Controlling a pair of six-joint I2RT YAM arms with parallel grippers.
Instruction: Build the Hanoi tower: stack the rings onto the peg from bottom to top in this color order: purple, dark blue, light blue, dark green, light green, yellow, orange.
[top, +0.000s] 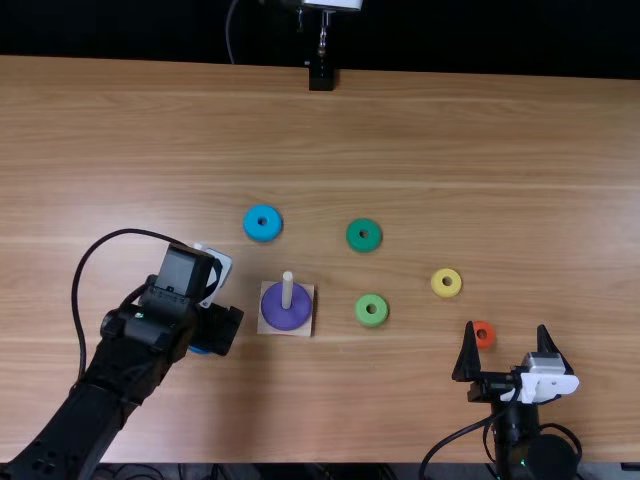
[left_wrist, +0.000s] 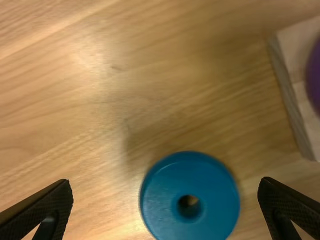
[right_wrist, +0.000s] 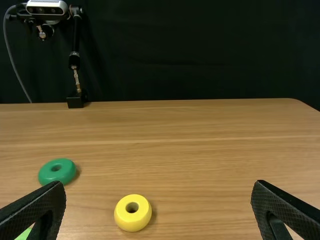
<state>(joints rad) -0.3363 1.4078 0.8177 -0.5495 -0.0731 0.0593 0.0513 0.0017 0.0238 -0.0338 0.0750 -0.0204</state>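
With purple (top: 287, 318) on the peg (top: 287, 290), the left claw (left_wrist: 165, 186) is hovering spread over dark blue (left_wrist: 162, 200), left of the peg, probably needing lowering and closing.

One table (top: 450, 130) holds seven rings (top: 250, 223), one square base (top: 265, 328) and one peg (top: 287, 290).

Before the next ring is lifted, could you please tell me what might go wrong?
The dark blue ring sits nearer one finger of the open left gripper, so closing might shove it. The peg's base is close by and could get knocked. The orange ring lies well below the fingertips of the right gripper, which might nudge it if lowered.
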